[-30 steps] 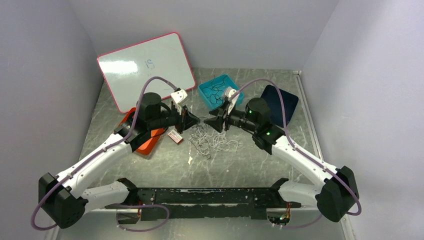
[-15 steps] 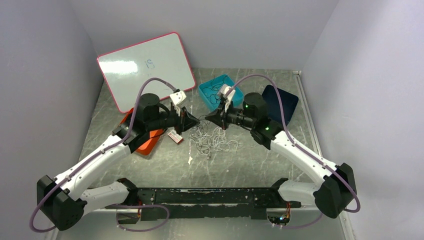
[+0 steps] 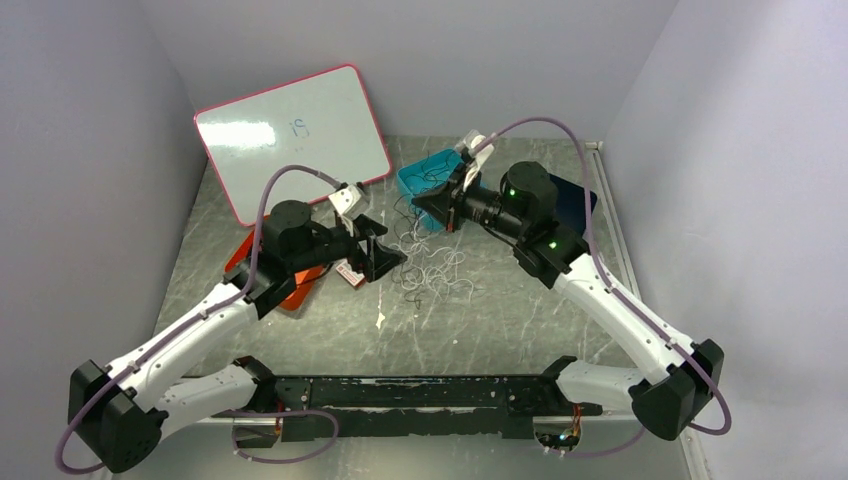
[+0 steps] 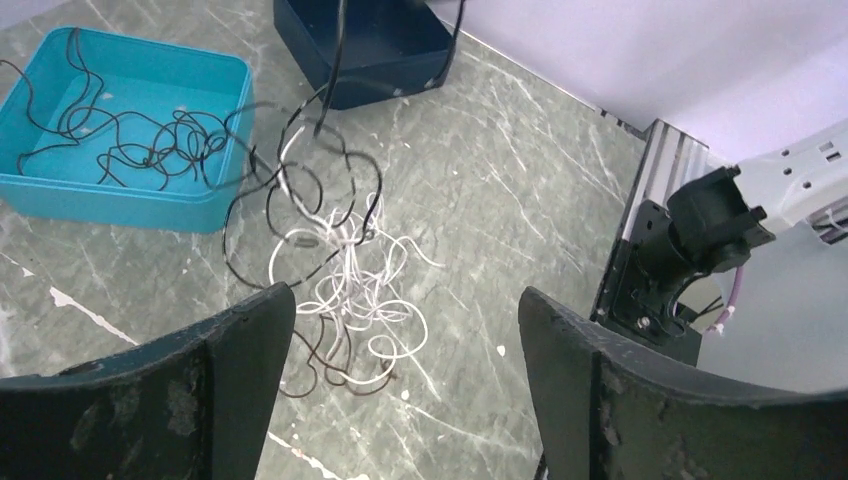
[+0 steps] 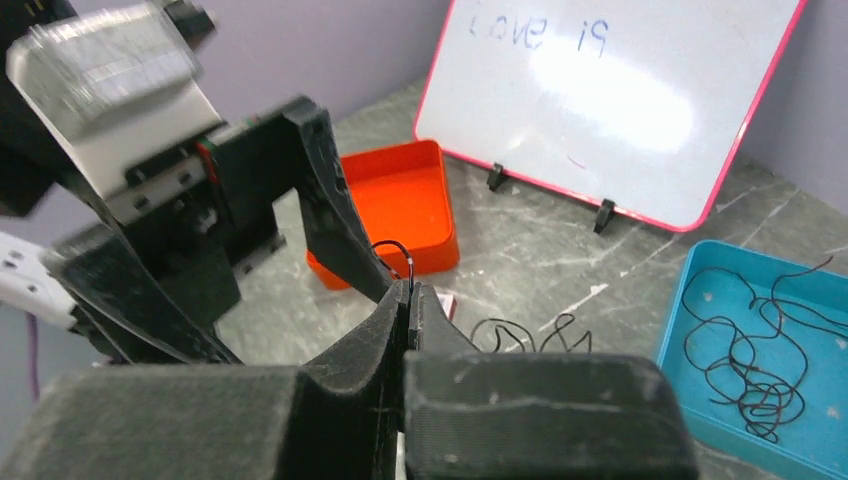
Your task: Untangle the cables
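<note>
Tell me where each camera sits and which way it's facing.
Top external: above, behind the robot, looking down at the table; both arms show.
Left wrist: faces the cables and teal tray, between the open left gripper's fingers.
Right wrist: faces the whiteboard and orange tray, over the right gripper shut on a black cable.
Shared: both wrist views show the teal tray.

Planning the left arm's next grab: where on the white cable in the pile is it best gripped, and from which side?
Best bet: take the white cable at its outer loop on the pile's right edge in the left wrist view, from straight above with the open left end effector. It lies flat, seemingly clear of the black cable pinched by the right end effector.
</note>
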### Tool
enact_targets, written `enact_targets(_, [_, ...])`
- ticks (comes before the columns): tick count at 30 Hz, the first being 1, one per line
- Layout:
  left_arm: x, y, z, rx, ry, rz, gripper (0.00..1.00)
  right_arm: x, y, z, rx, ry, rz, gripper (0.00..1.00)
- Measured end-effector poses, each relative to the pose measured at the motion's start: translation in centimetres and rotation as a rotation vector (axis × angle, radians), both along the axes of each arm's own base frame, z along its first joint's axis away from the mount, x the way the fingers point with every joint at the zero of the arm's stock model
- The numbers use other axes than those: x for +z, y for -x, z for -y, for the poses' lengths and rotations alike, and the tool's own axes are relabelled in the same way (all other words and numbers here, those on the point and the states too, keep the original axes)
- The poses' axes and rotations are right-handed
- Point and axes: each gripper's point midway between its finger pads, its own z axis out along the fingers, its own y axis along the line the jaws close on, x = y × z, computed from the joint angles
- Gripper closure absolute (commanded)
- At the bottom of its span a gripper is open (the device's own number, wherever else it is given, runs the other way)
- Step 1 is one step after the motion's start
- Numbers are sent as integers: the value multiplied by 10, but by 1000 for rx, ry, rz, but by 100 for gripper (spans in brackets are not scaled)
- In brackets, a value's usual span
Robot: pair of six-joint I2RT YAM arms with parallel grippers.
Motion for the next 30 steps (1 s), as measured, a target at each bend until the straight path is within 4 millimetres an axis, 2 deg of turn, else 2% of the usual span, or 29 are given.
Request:
enact_targets(1, [1, -1, 0, 7, 14, 4, 11, 9, 0, 0, -9, -21, -5, 100])
enact_targets(4, [3, -7, 4, 24, 52, 11, 3, 22, 0, -1, -27, -61, -34, 100])
enact_targets(6, [5, -13, 9, 26, 73, 15, 2, 28, -1, -2, -37, -83, -59, 100])
enact_targets(14, [-2, -36, 28, 37, 117, 13, 1, 40, -8, -10, -63, -137, -150, 100])
enact_targets(18, [-7, -49, 30, 85, 119, 20, 2, 48, -6, -14, -48, -160, -173, 100])
enact_targets(20, [-7, -57, 30, 116, 123, 29, 7, 57, -3, -17, -32, -175, -177, 100])
enact_targets(24, [-13, -69, 32, 151, 126, 30, 25, 82, 4, -21, 7, -214, -160, 100])
enact_targets(28, [-35, -75, 38, 148, 100, -7, 39, 111, 13, -21, 42, -256, -127, 100])
enact_targets(30, [-48, -77, 42, 140, 84, -38, 41, 126, 16, -19, 49, -272, -104, 100])
